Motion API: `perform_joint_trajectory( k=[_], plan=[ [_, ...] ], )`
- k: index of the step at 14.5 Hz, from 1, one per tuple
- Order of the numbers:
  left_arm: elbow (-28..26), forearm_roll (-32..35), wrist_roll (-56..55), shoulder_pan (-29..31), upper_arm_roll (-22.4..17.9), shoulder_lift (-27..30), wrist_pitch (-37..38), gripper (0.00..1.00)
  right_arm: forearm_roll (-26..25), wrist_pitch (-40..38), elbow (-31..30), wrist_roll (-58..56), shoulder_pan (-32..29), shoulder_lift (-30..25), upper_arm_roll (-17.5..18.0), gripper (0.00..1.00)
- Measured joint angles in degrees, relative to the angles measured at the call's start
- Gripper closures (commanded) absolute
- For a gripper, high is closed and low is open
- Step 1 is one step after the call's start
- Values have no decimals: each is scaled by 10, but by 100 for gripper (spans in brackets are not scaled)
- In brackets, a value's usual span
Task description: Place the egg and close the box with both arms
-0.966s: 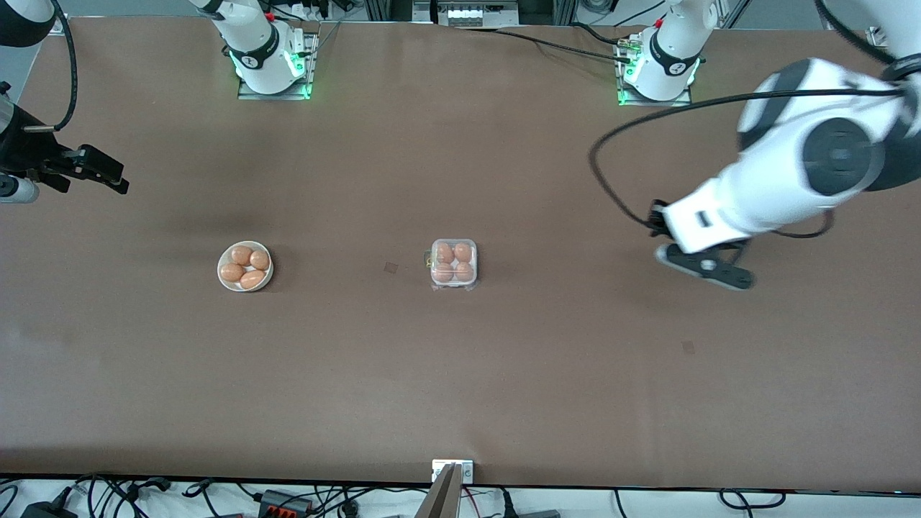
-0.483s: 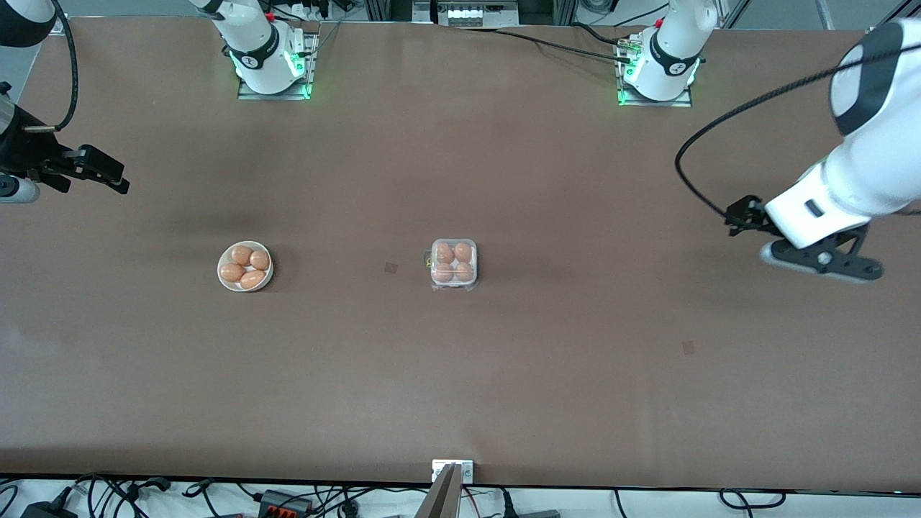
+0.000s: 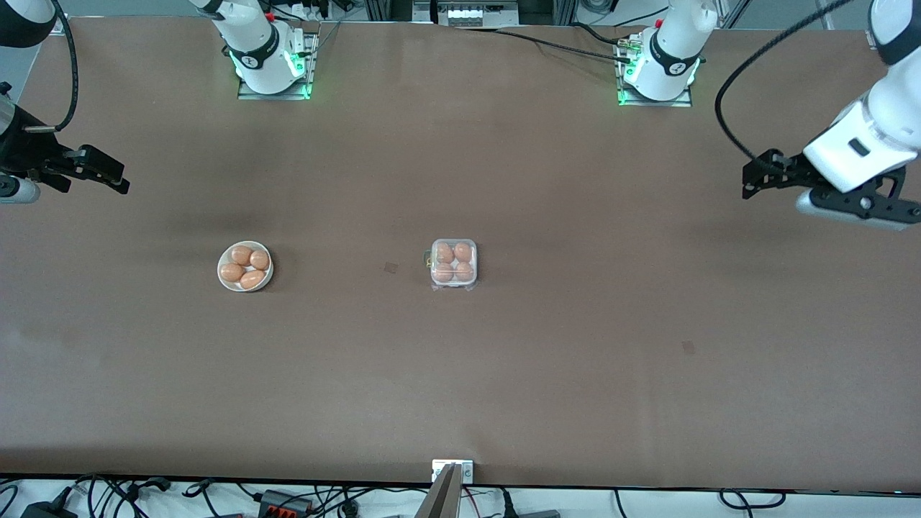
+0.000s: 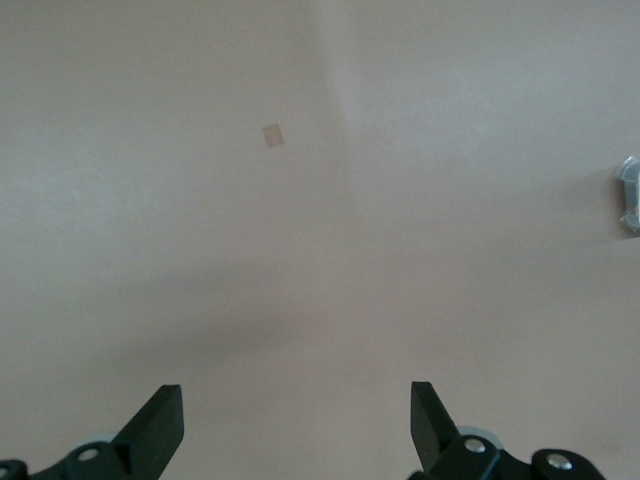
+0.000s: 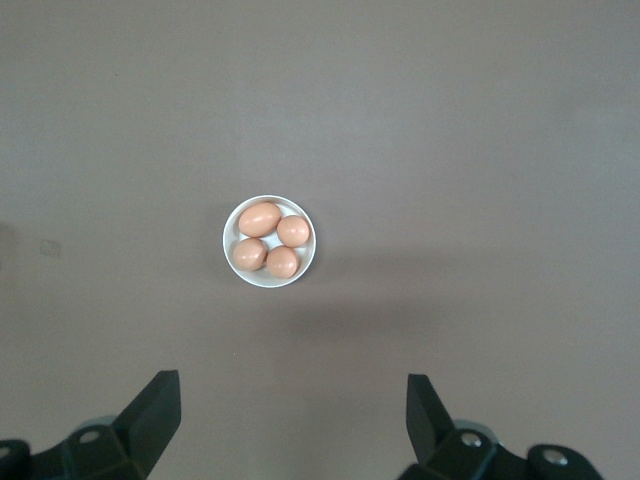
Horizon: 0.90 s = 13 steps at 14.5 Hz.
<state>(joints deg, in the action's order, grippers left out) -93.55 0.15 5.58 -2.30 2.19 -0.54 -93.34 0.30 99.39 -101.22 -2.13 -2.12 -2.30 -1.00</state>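
The box (image 3: 453, 284), a small white carton, stands mid-table with its clear lid down over several brown eggs (image 3: 453, 262). A round white bowl (image 3: 221, 272) with several more eggs (image 3: 245, 266) stands toward the right arm's end; it also shows in the right wrist view (image 5: 307, 260). My left gripper (image 3: 750, 185) hangs open and empty over bare table near the left arm's end, well away from the box; its wrist view (image 4: 297, 410) shows tabletop and an edge of the box. My right gripper (image 3: 115, 180) hangs open and empty over the right arm's end; it also shows in the right wrist view (image 5: 292, 400).
Small tape squares mark the brown tabletop (image 3: 391, 267) (image 3: 688, 347); one tape square shows in the left wrist view (image 4: 272, 135). A metal bracket (image 3: 452, 469) sits at the table edge nearest the camera. Both arm bases (image 3: 271, 65) (image 3: 658, 72) stand along the edge farthest from the camera.
My left arm has swung away from the box toward the left arm's end of the table, its gripper ending higher in the front view. The right arm, box and bowl have not moved.
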Motion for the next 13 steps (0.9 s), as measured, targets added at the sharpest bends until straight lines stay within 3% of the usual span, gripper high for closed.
perform_joint_trajectory(
  k=[5, 13],
  plan=[
    [-41, 0, 0, 0, 0, 46, 1, 0, 0, -3, 0, 0, 0, 0, 0, 0],
    [-41, 0, 0, -11, 5, 47, 0, 0, 0, -17, 0, 0, -1, 0, -3, 0]
  ],
)
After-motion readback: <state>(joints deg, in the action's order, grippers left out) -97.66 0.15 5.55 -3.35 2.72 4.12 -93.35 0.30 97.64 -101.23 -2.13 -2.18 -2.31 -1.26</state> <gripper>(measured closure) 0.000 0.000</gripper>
